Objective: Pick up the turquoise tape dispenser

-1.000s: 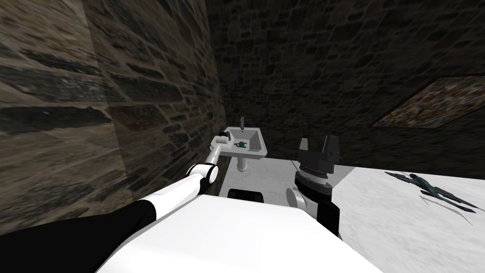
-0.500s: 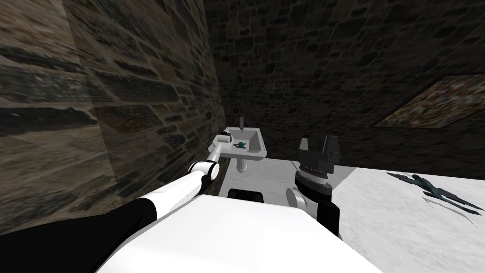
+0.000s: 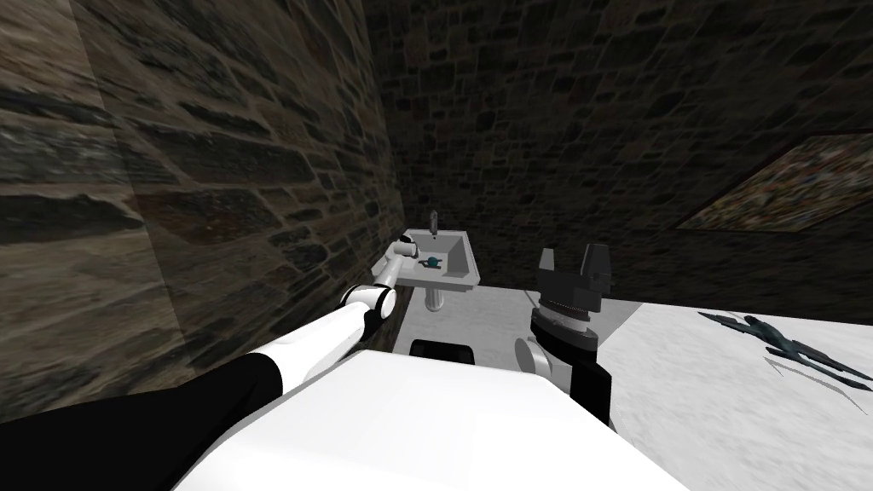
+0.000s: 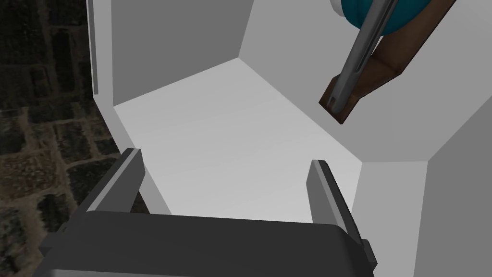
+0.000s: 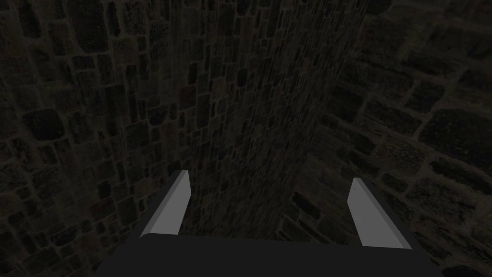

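Observation:
The tape dispenser [image 3: 433, 261] lies in the white sink [image 3: 465, 257], small and turquoise in the head view. The left wrist view shows its turquoise body [image 4: 353, 14] on a brown base with a grey bar across it, resting on the sink's floor. My left gripper [image 3: 407, 248] is at the sink's left rim. Seen from the wrist, the left gripper [image 4: 226, 158] is open over the basin floor, short of the dispenser and touching nothing. My right gripper [image 3: 573, 256] is raised beside my chest; the right gripper [image 5: 270, 178] is open and empty.
Stone walls stand close on the left and behind the sink. A faucet [image 3: 436, 222] rises at the sink's back rim, and a pedestal [image 3: 436, 296] holds it up. A dark model plane [image 3: 784, 341] lies on the white surface at right. A picture [image 3: 784, 183] hangs above it.
My left arm has stretched a little further toward the sink, elbow rising. The head view has shifted slightly. The dispenser and right arm have not moved.

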You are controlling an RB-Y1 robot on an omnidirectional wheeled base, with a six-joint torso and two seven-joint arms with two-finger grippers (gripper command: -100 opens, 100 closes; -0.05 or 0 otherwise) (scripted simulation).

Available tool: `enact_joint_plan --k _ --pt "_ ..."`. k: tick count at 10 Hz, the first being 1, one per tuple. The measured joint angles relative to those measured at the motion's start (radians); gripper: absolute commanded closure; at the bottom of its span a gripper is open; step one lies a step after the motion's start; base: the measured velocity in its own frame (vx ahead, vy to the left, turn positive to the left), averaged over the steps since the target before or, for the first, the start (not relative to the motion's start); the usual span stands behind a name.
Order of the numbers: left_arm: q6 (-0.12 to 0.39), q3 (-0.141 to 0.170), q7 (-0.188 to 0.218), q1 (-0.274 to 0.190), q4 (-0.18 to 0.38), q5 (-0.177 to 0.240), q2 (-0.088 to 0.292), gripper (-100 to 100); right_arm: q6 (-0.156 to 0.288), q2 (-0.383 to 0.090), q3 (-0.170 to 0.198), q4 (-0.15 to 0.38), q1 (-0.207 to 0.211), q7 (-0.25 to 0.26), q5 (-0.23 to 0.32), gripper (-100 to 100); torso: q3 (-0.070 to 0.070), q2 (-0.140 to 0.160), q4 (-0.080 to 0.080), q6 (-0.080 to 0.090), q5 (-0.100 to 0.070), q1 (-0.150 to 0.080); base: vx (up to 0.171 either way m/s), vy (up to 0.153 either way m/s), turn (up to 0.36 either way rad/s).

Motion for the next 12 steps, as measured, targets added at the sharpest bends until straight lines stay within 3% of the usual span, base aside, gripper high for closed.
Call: enact_joint_plan --k 3,11,12 --pt "0.051 0.004 0.027 -0.059 0.111 -0.005 -0.004 -100 0.0 0.0 0.0 0.0 0.0 0.0 0.0 0 -0.001 -0.002 0.0 0.0 0.0 -0.001 0.066 -0.021 -0.004" --pt "0.211 0.007 0.092 -0.151 0.292 -0.022 -0.034 -100 0.0 0.0 0.0 0.0 0.0 0.0 0.0 0 -0.002 -0.003 -0.001 0.0 0.0 0.0 0.076 -0.018 -0.007" --pt "0.215 0.01 0.105 -0.196 0.379 -0.022 -0.035 -100 0.0 0.0 0.0 0.0 0.0 0.0 0.0 0 -0.002 -0.004 -0.001 0.0 0.0 -0.001 0.079 -0.017 -0.006"
